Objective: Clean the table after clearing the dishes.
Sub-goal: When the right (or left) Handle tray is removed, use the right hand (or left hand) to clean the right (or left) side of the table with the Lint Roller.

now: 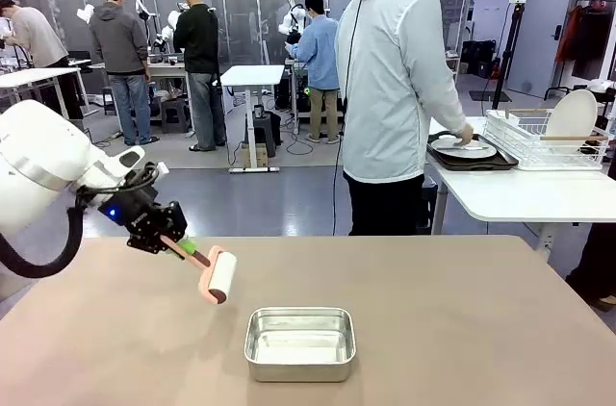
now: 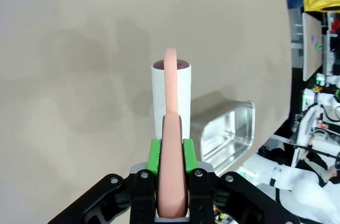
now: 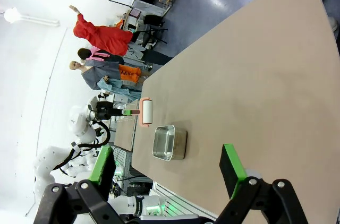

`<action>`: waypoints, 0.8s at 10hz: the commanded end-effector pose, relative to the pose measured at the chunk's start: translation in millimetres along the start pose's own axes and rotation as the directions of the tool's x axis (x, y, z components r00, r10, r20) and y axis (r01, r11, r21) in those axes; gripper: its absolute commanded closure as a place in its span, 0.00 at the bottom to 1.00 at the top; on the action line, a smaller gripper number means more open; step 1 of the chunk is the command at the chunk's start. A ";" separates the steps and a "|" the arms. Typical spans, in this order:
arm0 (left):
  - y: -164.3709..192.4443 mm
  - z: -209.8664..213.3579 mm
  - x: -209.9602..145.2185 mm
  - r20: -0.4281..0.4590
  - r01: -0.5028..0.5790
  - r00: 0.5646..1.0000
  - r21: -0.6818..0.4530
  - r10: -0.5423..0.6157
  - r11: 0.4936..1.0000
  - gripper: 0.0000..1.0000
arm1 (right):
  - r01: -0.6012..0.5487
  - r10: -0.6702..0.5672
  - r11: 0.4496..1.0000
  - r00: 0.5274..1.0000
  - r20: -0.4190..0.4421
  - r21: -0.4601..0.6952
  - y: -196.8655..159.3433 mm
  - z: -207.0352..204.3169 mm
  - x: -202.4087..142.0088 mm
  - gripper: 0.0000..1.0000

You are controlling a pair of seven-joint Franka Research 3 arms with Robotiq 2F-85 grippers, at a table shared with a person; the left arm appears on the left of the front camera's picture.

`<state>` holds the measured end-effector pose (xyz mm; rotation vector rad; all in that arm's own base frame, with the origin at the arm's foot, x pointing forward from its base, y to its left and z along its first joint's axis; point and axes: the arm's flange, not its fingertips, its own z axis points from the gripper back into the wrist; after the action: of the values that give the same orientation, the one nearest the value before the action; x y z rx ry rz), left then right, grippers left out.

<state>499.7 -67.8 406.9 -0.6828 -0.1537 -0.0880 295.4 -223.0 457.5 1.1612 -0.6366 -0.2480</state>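
One steel pan [image 1: 299, 342] sits on the beige table [image 1: 462, 329] in a busy lab as the left gripper [image 1: 183, 244] pinches a pink-handled lint roller [image 1: 219, 276] over the top, the right gripper [image 3: 167, 155] hangs with jaws spread wide, and a person [image 1: 395, 88] at a white side table [image 1: 520, 194] touches a plate [image 1: 464, 146] on a dark tray [image 1: 481, 164]

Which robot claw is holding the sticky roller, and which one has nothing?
The left claw holds it, shut tight on the pink handle of the roller. The right claw is wide open and empty.
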 end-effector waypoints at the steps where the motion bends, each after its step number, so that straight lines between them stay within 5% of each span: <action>1: 26.7 -17.2 3.9 -0.023 -0.039 0.999 -0.044 0.038 0.998 0.80 | -0.015 0.015 1.000 1.000 0.000 0.008 1.7 0.3 -0.3 0.00; 5: 72.9 -26.2 18.0 -0.140 -0.145 0.982 -0.129 0.127 0.981 0.80 | -0.015 0.015 1.000 1.000 0.000 0.008 1.7 0.3 -0.3 0.00; 8: 116.8 -16.5 17.0 -0.141 -0.222 0.966 -0.014 0.218 0.975 0.80 | -0.015 0.015 1.000 1.000 0.000 0.008 1.7 0.3 -0.3 0.00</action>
<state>528.7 -3.2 334.6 -0.8013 0.0492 0.0392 295.4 -223.0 457.5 1.1613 -0.6365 -0.2481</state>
